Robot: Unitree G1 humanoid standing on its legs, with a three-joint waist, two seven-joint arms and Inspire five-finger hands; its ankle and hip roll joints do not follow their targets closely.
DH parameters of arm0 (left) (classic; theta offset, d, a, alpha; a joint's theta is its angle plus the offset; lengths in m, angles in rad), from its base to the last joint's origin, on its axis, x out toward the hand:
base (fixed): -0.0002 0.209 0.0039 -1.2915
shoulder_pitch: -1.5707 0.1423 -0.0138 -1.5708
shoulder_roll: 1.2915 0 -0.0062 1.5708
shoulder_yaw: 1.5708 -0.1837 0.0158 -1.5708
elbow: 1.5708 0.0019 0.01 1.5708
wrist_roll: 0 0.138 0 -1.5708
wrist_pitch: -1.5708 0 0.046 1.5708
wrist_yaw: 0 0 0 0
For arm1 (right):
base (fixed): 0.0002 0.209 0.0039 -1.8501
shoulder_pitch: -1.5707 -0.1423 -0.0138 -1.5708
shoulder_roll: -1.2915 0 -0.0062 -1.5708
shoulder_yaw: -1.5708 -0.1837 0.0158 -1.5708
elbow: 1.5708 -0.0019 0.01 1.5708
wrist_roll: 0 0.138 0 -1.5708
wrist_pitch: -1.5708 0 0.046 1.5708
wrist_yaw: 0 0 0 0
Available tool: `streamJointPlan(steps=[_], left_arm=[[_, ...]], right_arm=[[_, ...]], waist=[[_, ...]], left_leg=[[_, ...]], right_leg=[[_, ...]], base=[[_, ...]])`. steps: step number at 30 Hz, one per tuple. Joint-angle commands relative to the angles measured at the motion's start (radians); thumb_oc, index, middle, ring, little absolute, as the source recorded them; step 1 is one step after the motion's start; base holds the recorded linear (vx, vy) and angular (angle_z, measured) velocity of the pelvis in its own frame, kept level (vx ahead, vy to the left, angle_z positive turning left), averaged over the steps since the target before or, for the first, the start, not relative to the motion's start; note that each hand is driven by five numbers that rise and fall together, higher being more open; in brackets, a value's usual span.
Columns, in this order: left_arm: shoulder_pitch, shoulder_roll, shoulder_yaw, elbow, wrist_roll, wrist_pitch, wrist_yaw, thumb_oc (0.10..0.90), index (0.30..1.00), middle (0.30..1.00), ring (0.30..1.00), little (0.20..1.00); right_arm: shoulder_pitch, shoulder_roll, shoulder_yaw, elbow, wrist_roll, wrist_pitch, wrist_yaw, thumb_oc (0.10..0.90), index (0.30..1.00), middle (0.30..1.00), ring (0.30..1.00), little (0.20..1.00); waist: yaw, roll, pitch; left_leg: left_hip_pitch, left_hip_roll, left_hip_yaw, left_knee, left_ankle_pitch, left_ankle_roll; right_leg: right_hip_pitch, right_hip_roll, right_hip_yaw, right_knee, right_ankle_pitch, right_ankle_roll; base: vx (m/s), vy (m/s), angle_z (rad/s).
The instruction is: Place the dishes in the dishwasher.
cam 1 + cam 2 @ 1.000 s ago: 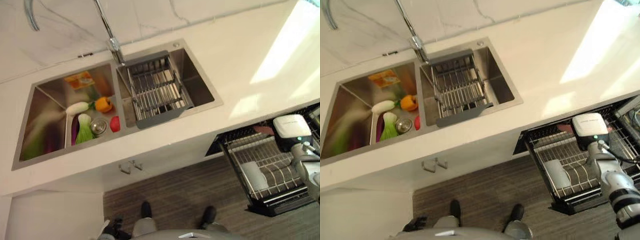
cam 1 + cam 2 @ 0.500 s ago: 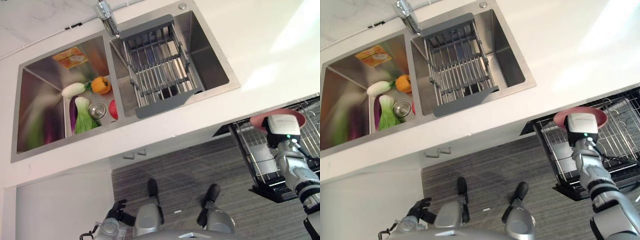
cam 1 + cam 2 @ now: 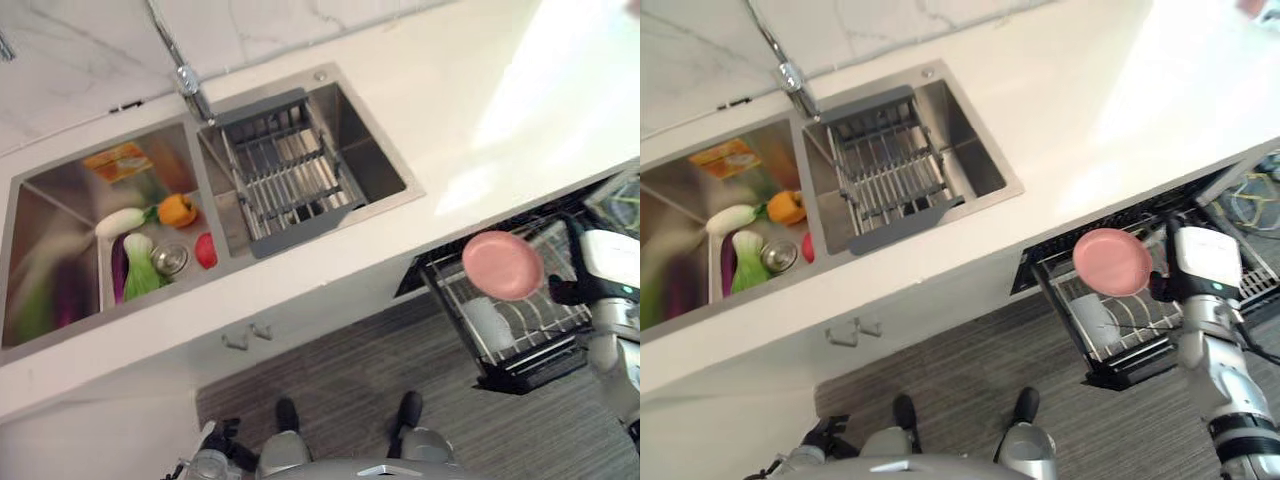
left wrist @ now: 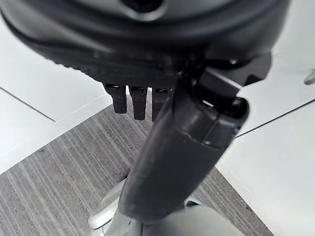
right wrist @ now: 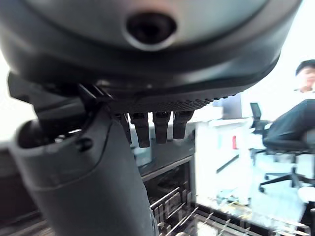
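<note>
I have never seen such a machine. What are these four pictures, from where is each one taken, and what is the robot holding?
This is a humanoid robot with two arms. Two pictures come from cameras in its head, looking down at a kitchen. The other two come from cameras on its wrists, looking along each hand from very close. On the white counter there is a steel sink with vegetables in one basin and a wire drying rack in the other. Below the counter, the dishwasher rack is pulled out. The right robot hand holds a pink plate by its edge, above that rack. The left robot hand hangs low over the floor.
</note>
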Motion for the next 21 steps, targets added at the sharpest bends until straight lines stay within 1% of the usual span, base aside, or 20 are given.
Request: streamJointPlan(steps=[1, 2, 3, 4, 5, 6, 9, 11, 12, 13, 14, 15, 16, 17, 18, 19, 20, 21], left_arm=[[-0.024, 0.004, -0.016, 0.054, 0.013, -0.016, 0.003, 0.800, 0.900, 0.900, 0.900, 0.900], [-0.024, 0.002, -0.008, 0.050, 0.010, -0.016, 0.006, 0.800, 0.900, 0.900, 0.900, 0.900], [-0.020, -0.003, 0.004, 0.040, 0.004, -0.012, 0.008, 0.800, 0.900, 0.900, 0.900, 0.900], [-0.020, -0.002, 0.002, 0.040, 0.004, -0.012, 0.008, 0.800, 0.900, 0.900, 0.900, 0.900], [-0.016, -0.006, 0.007, 0.035, -0.001, -0.012, 0.009, 0.800, 0.900, 0.900, 0.900, 0.900], [-0.012, -0.005, 0.004, 0.029, -0.003, -0.012, 0.008, 0.800, 0.900, 0.900, 0.900, 0.900], [-0.005, -0.009, 0.000, 0.031, -0.012, -0.012, 0.000, 0.800, 0.900, 0.900, 0.900, 0.900], [0.000, -0.010, -0.001, 0.039, -0.013, -0.009, -0.004, 0.800, 0.900, 0.900, 0.900, 0.900], [0.003, -0.011, 0.000, 0.047, -0.011, -0.007, -0.005, 0.800, 0.900, 0.900, 0.900, 0.900], [0.003, -0.010, 0.002, 0.047, -0.010, -0.008, -0.005, 0.800, 0.900, 0.900, 0.900, 0.900], [0.007, -0.008, 0.006, 0.069, -0.005, -0.006, -0.005, 0.800, 0.900, 0.900, 0.900, 0.900], [0.010, -0.006, 0.010, 0.078, -0.005, -0.005, -0.004, 0.800, 0.900, 0.900, 0.900, 0.900], [0.009, -0.006, 0.011, 0.078, -0.005, -0.006, -0.004, 0.800, 0.900, 0.900, 0.900, 0.900], [0.012, -0.002, 0.015, 0.087, -0.006, -0.006, -0.001, 0.800, 0.900, 0.900, 0.900, 0.900], [0.013, 0.005, 0.017, 0.098, -0.008, -0.007, 0.005, 0.800, 0.900, 0.900, 0.900, 0.900], [0.014, 0.007, 0.018, 0.098, -0.011, -0.009, 0.006, 0.800, 0.900, 0.900, 0.900, 0.900], [0.014, 0.007, 0.019, 0.098, -0.011, -0.010, 0.006, 0.800, 0.900, 0.900, 0.900, 0.900], [0.017, 0.012, 0.020, 0.095, -0.017, -0.013, 0.012, 0.800, 0.900, 0.900, 0.900, 0.900]], right_arm=[[-0.013, -0.055, -0.103, -0.033, 0.073, 0.026, -0.133, 0.800, 0.900, 0.900, 0.900, 0.900], [0.004, -0.048, -0.135, -0.012, 0.081, 0.041, -0.151, 0.566, 0.549, 0.549, 0.549, 0.549], [0.068, -0.017, -0.219, 0.010, 0.095, 0.073, -0.177, 0.400, 0.300, 0.300, 0.300, 0.300], [0.073, -0.015, -0.223, 0.007, 0.095, 0.073, -0.176, 0.400, 0.300, 0.300, 0.300, 0.300], [0.128, 0.018, -0.277, 0.101, 0.132, 0.094, -0.196, 0.400, 0.300, 0.300, 0.300, 0.300], [0.145, 0.038, -0.288, 0.162, 0.160, 0.102, -0.196, 0.400, 0.300, 0.300, 0.300, 0.300], [0.143, 0.096, -0.283, 0.306, 0.242, 0.094, -0.193, 0.400, 0.300, 0.300, 0.300, 0.300], [0.119, 0.123, -0.246, 0.382, 0.287, 0.080, -0.178, 0.400, 0.300, 0.300, 0.300, 0.300], [0.106, 0.137, -0.218, 0.409, 0.296, 0.072, -0.167, 0.400, 0.300, 0.300, 0.300, 0.300], [0.102, 0.137, -0.214, 0.413, 0.297, 0.071, -0.169, 0.400, 0.300, 0.300, 0.300, 0.300], [0.070, 0.159, -0.157, 0.449, 0.303, 0.060, -0.141, 0.400, 0.300, 0.300, 0.300, 0.300], [0.054, 0.167, -0.127, 0.455, 0.303, 0.051, -0.129, 0.400, 0.300, 0.300, 0.300, 0.300], [0.052, 0.167, -0.125, 0.456, 0.304, 0.050, -0.129, 0.400, 0.300, 0.300, 0.300, 0.300], [0.024, 0.178, -0.081, 0.471, 0.306, 0.038, -0.115, 0.400, 0.300, 0.300, 0.300, 0.300], [-0.029, 0.194, -0.007, 0.484, 0.302, 0.028, -0.089, 0.400, 0.300, 0.300, 0.300, 0.300], [-0.049, 0.197, 0.017, 0.490, 0.303, 0.023, -0.084, 0.400, 0.300, 0.300, 0.300, 0.300], [-0.051, 0.196, 0.019, 0.491, 0.303, 0.023, -0.084, 0.400, 0.300, 0.300, 0.300, 0.300], [-0.084, 0.194, 0.055, 0.500, 0.298, 0.021, -0.078, 0.400, 0.300, 0.300, 0.300, 0.300]], waist=[[-0.008, -0.026, -0.096], [-0.017, -0.029, -0.101], [-0.029, -0.035, -0.108], [-0.026, -0.035, -0.109], [-0.037, -0.039, -0.113], [-0.038, -0.040, -0.115], [-0.036, -0.040, -0.116], [-0.030, -0.039, -0.112], [-0.026, -0.037, -0.110], [-0.029, -0.038, -0.110], [-0.016, -0.032, -0.103], [-0.012, -0.029, -0.099], [-0.014, -0.029, -0.099], [-0.006, -0.025, -0.093], [0.012, -0.016, -0.083], [0.017, -0.013, -0.080], [0.015, -0.013, -0.080], [0.027, -0.006, -0.075]], left_leg=[[0.014, 0.053, 0.021, 0.006, -0.037, -0.008], [0.020, 0.054, 0.027, 0.006, -0.039, -0.007], [0.031, 0.055, 0.039, 0.005, -0.045, -0.006], [0.032, 0.055, 0.039, 0.005, -0.045, -0.006], [0.037, 0.057, 0.044, 0.005, -0.046, -0.006], [0.036, 0.057, 0.042, 0.004, -0.046, -0.006], [0.031, 0.056, 0.036, 0.004, -0.044, -0.006], [0.025, 0.054, 0.029, 0.004, -0.042, -0.006], [0.021, 0.053, 0.024, 0.004, -0.041, -0.006], [0.021, 0.053, 0.024, 0.004, -0.040, -0.006], [0.014, 0.050, 0.017, 0.004, -0.037, -0.007], [0.009, 0.048, 0.011, 0.004, -0.034, -0.007], [0.009, 0.048, 0.010, 0.004, -0.034, -0.007], [0.002, 0.046, 0.004, 0.004, -0.030, -0.008], [-0.012, 0.040, -0.015, 0.004, -0.023, -0.009], [-0.020, 0.038, -0.023, 0.004, -0.021, -0.010], [-0.021, 0.038, -0.024, 0.004, -0.020, -0.010], [-0.032, 0.034, -0.036, 0.004, -0.016, -0.010]], right_leg=[[0.000, -0.087, 0.081, 0.011, -0.074, 0.105], [-0.001, -0.085, 0.084, 0.011, -0.074, 0.105], [-0.001, -0.083, 0.092, 0.011, -0.072, 0.105], [-0.001, -0.083, 0.092, 0.011, -0.072, 0.105], [0.001, -0.081, 0.091, 0.011, -0.070, 0.105], [0.003, -0.081, 0.091, 0.011, -0.071, 0.105], [0.005, -0.082, 0.083, 0.012, -0.069, 0.105], [0.007, -0.084, 0.078, 0.012, -0.069, 0.105], [0.009, -0.085, 0.075, 0.011, -0.070, 0.105], [0.010, -0.085, 0.074, 0.011, -0.070, 0.105], [0.013, -0.088, 0.068, 0.011, -0.071, 0.104], [0.015, -0.089, 0.064, 0.011, -0.072, 0.104], [0.015, -0.089, 0.063, 0.011, -0.072, 0.104], [0.017, -0.090, 0.058, 0.011, -0.073, 0.103], [0.018, -0.094, 0.047, 0.011, -0.075, 0.102], [0.018, -0.095, 0.041, 0.011, -0.075, 0.102], [0.018, -0.095, 0.040, 0.011, -0.075, 0.102], [0.019, -0.099, 0.030, 0.011, -0.076, 0.101]], base=[[0.02, 0.014, -0.27], [0.04, 0.020, -0.36], [0.04, 0.020, -0.32], [0.04, 0.017, -0.29], [0.02, 0.000, -0.14], [0.02, -0.006, -0.11], [0.01, -0.007, -0.04], [0.00, 0.000, 0.00], [0.00, 0.000, 0.00], [0.00, 0.000, 0.00], [0.00, 0.000, 0.00], [0.00, 0.000, 0.00], [0.00, -0.008, 0.07], [-0.02, -0.008, 0.18], [-0.03, -0.012, 0.23], [-0.03, -0.010, 0.26], [-0.02, -0.004, 0.22], [-0.02, -0.005, 0.32]])
